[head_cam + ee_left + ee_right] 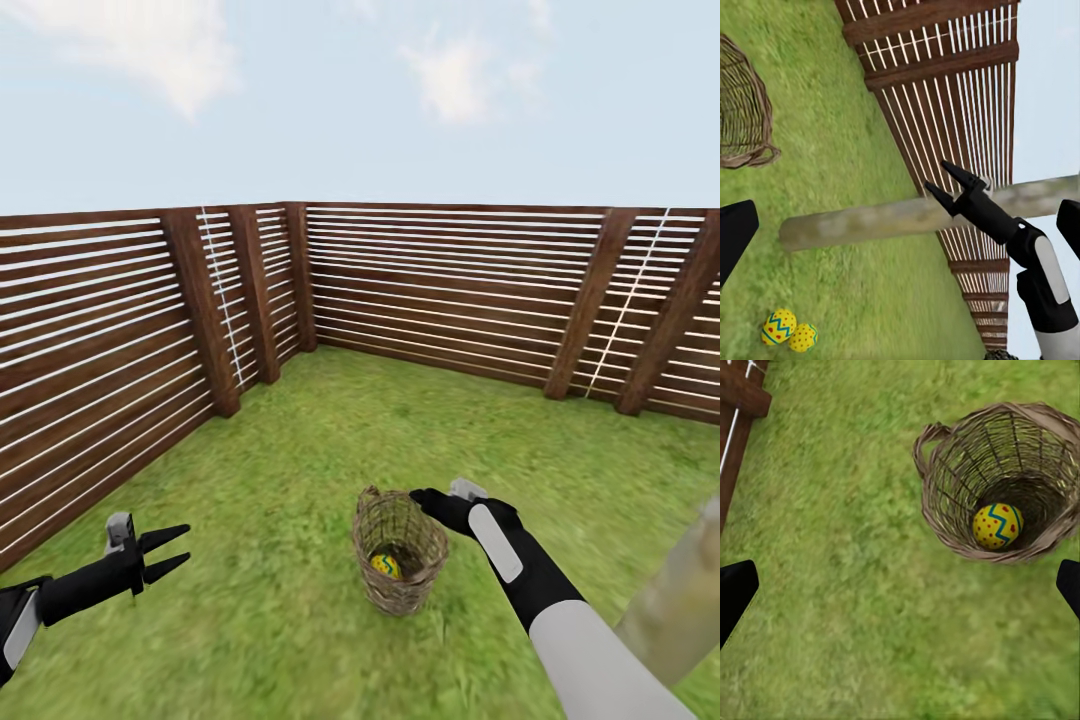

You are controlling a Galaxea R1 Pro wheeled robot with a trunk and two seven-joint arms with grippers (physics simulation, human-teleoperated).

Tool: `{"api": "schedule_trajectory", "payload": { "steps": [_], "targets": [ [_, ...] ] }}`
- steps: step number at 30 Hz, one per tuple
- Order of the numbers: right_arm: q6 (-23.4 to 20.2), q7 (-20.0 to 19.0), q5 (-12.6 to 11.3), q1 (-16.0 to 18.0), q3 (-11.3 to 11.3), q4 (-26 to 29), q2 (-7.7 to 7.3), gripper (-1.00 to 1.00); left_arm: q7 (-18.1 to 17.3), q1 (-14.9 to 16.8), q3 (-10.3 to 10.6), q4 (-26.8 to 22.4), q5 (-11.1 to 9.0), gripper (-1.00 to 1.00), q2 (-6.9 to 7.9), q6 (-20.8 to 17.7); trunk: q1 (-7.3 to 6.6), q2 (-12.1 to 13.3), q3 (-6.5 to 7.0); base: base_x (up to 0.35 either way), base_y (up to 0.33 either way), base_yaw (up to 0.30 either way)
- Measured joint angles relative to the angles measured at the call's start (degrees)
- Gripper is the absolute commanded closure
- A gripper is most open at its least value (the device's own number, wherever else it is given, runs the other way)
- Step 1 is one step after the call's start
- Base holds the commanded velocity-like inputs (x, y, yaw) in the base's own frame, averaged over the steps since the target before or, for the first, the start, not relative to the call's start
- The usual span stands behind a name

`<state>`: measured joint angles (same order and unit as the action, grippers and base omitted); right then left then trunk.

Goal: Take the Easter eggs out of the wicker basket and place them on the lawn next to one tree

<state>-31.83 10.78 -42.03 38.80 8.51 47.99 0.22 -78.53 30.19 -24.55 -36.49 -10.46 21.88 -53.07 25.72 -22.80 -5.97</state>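
The right gripper (432, 497) hung just above the rim of the small round brown wicker basket (398, 552), fingers spread and empty. The left gripper (165, 554) hovered well apart over the bright green mottled lawn (300, 440), prongs also parted, holding nothing. One yellow egg with red dots and a blue-green zigzag (997, 526) lay at the basket's bottom; two more eggs (789, 331) rested on the grass near the pale grey-beige tree trunk (900, 216). The egg looked light, hard and smooth, likely slippery, so gripping across its widest middle seemed safest. The open weave partly screened it, and the trunk was cut off at the head view's edge.
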Motion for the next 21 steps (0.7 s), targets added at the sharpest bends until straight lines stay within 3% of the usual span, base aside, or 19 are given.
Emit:
{"api": "schedule_trajectory", "payload": {
  "steps": [8, 21],
  "targets": [
    [0.4, 0.0, -0.2, 0.0, 0.0, 0.0, -0.03, -1.0, 0.1, 0.0, -0.2, 0.0, 0.0, -1.0, 0.01, 0.0, 0.0, 0.0, 0.0, 0.284, 0.068, -0.007],
    [0.4, 0.0, -0.2, 0.0, 0.0, 0.0, -0.03, -1.0, 0.1, 0.0, -0.2, 0.0, 0.1, -1.0, 0.08, 0.0, 0.01, 0.0, 0.19, 0.182, 0.235, -0.061]
  ]
}}
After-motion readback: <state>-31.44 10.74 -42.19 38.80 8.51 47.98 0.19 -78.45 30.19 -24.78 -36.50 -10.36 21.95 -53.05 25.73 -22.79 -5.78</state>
